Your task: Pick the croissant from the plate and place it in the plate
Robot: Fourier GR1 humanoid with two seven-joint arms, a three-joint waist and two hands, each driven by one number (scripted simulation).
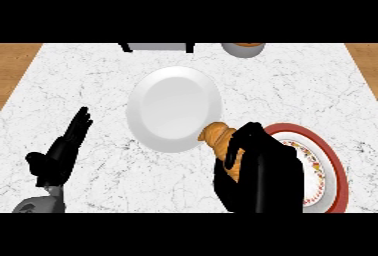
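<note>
Croissant held between two plates

The right hand [258, 170] curls its fingers [244, 145] around the croissant [220, 142], whose free end pokes out over the lower right rim of the white plate [173, 107], beside the red-rimmed plate [332, 160]. The left hand [63, 150] rests open on the marble counter [310, 85], fingers straight.

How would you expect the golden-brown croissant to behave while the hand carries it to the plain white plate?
The golden-brown croissant keeps its shape in the right hand, so it is probably fairly stiff. The fingers wrap it closely, so flaking seems possible. Its tapered, curved form looks unlikely to roll on the plain white plate.
</note>
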